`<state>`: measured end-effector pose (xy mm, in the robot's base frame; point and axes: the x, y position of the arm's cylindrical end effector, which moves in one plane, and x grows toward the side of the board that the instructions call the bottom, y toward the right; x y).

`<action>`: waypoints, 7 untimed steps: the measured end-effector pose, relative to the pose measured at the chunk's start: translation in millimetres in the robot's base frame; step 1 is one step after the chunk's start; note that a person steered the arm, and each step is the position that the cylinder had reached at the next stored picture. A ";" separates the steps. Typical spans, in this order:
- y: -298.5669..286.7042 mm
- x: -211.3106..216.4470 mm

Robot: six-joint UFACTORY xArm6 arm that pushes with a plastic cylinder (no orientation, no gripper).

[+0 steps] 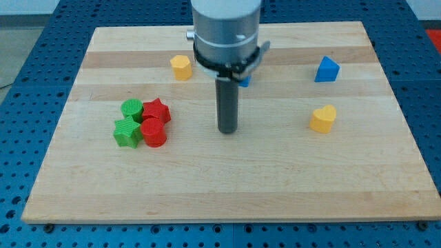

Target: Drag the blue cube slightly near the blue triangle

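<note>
The blue triangle (pixel 327 69) sits near the view's upper right on the wooden board (pixel 227 179). The blue cube (pixel 244 80) is mostly hidden behind the arm's grey body; only a small blue corner shows just right of the rod. My tip (pixel 228 130) rests on the board at the view's middle, below the blue cube and far left of the blue triangle.
A yellow hexagon block (pixel 181 67) lies at the upper left of the arm. A yellow heart block (pixel 323 118) lies below the blue triangle. At the view's left a cluster holds a green cylinder (pixel 131 109), a green star (pixel 127 132), a red star (pixel 157 109) and a red cylinder (pixel 154 133).
</note>
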<state>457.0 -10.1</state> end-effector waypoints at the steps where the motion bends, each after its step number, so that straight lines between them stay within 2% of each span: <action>1: -8.6 -55.8; 3: -36.2 -131.6; 4: -3.4 -148.7; 5: -4.7 -151.9; 6: -25.1 -133.6; 7: -21.8 -113.9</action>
<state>343.1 -31.9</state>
